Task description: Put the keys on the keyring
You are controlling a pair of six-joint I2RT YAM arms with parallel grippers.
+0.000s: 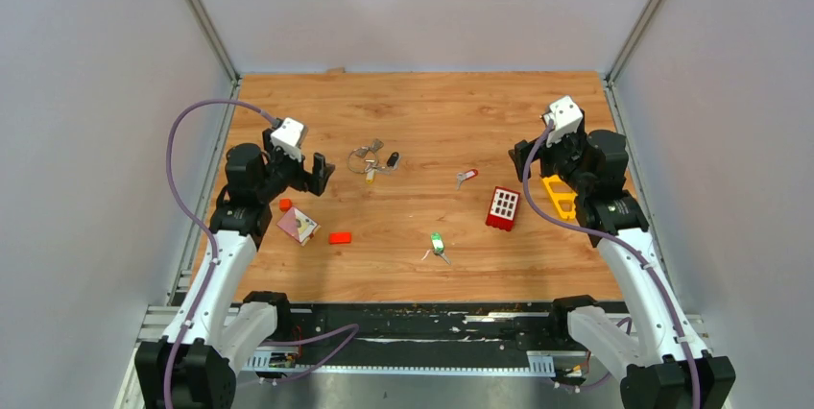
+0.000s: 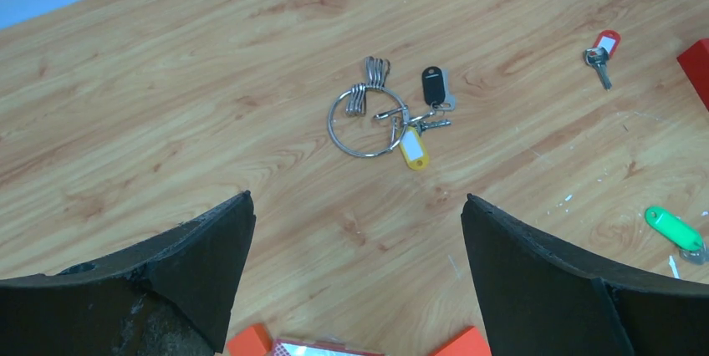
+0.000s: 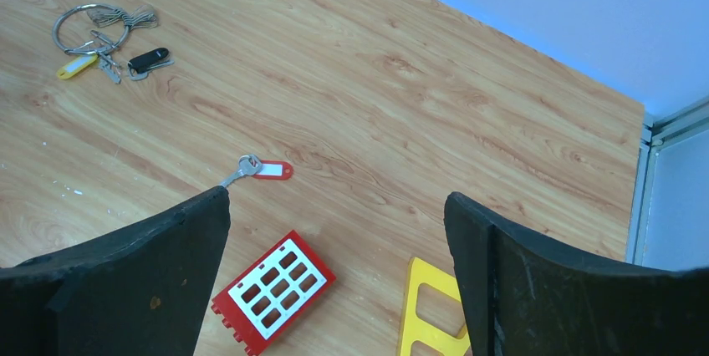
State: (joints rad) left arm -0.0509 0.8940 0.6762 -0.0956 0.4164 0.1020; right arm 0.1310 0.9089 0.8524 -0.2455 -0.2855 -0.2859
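Left gripper [image 2: 358, 199] spread wide, keyring [image 2: 331, 126] ahead, apart

we see a wooden table [image 1: 432, 111], keyring [image 2: 366, 124] with keys [image 2: 433, 87] attached, red-tagged key [image 1: 466, 177], green-tagged key [image 1: 439, 244], red grid block [image 1: 503, 207], yellow piece [image 1: 559, 196], small red blocks [image 1: 340, 237], pink card [image 1: 298, 225]

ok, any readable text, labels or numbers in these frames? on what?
None legible anywhere.
Red key tag: white insert, no writing visible.
Yellow key tag: white insert, no writing visible.
Pink card: any print is too small to tell.
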